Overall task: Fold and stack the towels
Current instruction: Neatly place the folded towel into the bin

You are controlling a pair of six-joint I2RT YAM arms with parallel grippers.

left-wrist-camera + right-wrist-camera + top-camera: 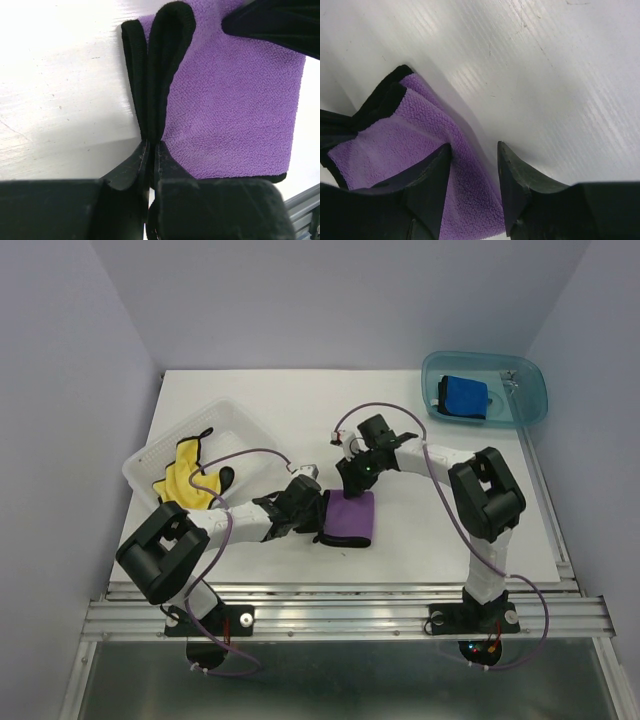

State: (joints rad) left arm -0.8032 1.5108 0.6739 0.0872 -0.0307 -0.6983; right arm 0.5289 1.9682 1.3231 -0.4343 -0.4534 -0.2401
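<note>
Left wrist view, purple towel [235, 110] folded, blk edge pinched, L claw [150, 146]

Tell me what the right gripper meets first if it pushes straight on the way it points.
Probably the purple towel: its folded edge lies just ahead of the right gripper, with the bare table right beside it. How far off it is cannot be judged.

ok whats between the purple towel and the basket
Only the left gripper, shut on the towel's black edge, and its wrist; the rest is bare table. The top view shows it.
</note>
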